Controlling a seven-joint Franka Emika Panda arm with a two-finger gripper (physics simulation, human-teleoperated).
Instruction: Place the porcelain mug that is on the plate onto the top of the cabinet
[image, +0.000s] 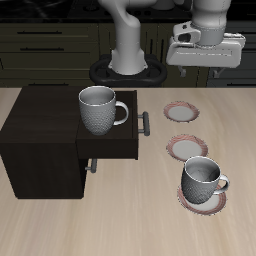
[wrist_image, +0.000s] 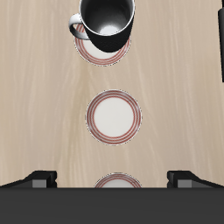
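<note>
- Nearest the exterior camera, the mug (image: 203, 181) is sitting on its plate (image: 207, 203) near the table's front edge, untouched.
- We are holding the gripper (image: 205, 66) high above the farthest plate (image: 183, 113), well apart from the mug; its fingers are spread and grasping nothing.
- We are judging this as the approach step: next we are needing to travel toward the front edge, descend over the mug and close on its rim or handle.
- Only the exterior view is showing the cabinet (image: 40, 135) and a second mug (image: 98, 110) already standing in its open top drawer.
- Our wrist view is lining up all three plates, with the middle plate (wrist_image: 114, 115) bare.
</note>
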